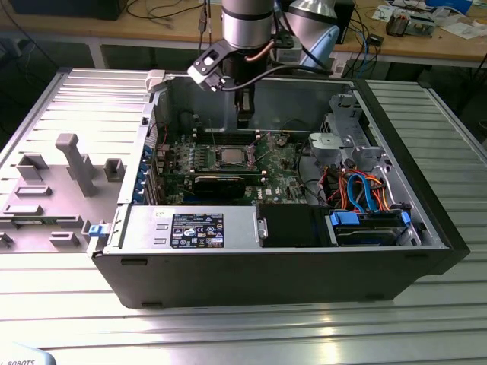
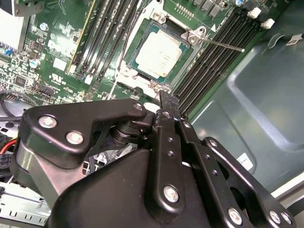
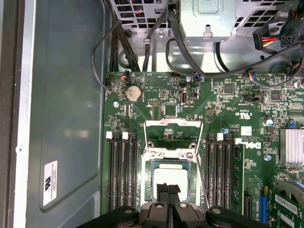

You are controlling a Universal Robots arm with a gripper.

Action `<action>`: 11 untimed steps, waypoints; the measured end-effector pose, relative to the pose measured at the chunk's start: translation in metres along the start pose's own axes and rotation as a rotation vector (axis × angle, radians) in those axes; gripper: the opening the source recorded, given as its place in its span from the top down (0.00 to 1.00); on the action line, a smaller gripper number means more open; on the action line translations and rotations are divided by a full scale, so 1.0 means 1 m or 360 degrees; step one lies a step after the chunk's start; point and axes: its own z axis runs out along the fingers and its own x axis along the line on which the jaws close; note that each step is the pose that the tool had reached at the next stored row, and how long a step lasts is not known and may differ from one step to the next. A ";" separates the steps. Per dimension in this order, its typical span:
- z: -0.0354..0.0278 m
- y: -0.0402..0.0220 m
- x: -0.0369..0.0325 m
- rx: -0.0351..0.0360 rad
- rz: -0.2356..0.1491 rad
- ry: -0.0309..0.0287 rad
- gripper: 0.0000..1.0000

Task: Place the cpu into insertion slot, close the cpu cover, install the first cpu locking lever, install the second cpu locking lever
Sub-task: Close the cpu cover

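- Black sticker (image 1: 197, 230) on the grey power supply box (image 1: 141, 226): print too small to read.
- White label (image 3: 50, 182) on the grey case wall (image 3: 66, 95): lines unreadable.
- White printed marks (image 3: 245, 114) on the green motherboard (image 3: 156, 95): "DELL" is legible.
- Partial lettering on a white object (image 1: 19, 358) at the table edge.

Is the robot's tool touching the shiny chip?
Apart. In the exterior view the tool ends above the cpu, with a clear gap between them.
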 end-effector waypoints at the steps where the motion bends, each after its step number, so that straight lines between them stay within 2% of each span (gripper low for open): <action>1: 0.0000 0.0006 0.0000 0.0000 0.0000 0.00000 0.89; 11: 0.0002 0.0044 0.0008 0.0000 0.0000 -0.00001 0.89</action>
